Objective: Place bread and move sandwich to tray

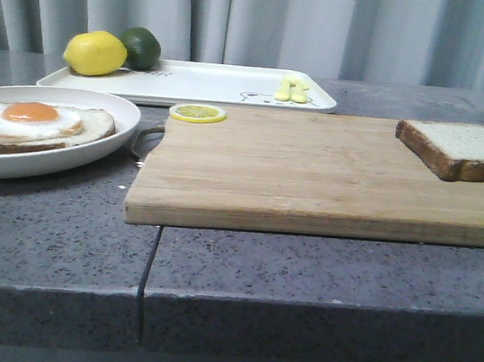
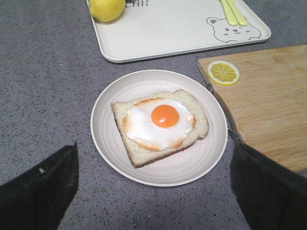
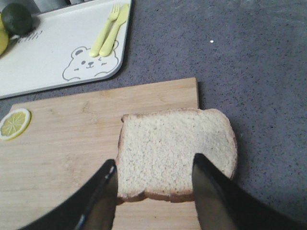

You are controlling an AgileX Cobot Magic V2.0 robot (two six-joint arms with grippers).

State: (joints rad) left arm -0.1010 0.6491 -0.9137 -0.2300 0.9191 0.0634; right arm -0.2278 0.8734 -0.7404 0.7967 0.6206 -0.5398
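Note:
The bread (image 1: 461, 148) lies flat at the right end of the wooden cutting board (image 1: 311, 170), partly overhanging its end. In the right wrist view my right gripper (image 3: 154, 162) hangs open above the bread (image 3: 172, 143), one finger at its edge and the other over its face. The sandwich (image 1: 35, 121), an egg-topped slice, lies in the round white plate (image 1: 101, 147) at the left. My left gripper (image 2: 154, 147) is open and empty above the near side of the plate (image 2: 201, 163) and the sandwich (image 2: 160, 122). The white tray (image 1: 216, 84) sits at the back. Neither gripper shows in the front view.
On the tray are a lemon (image 1: 95, 53), an avocado (image 1: 141, 47) and yellow cutlery (image 1: 292, 89) beside a bear drawing (image 3: 88, 64). A lemon slice (image 1: 197, 113) lies on the board's far left corner. The board's metal handle (image 1: 142, 138) points toward the plate.

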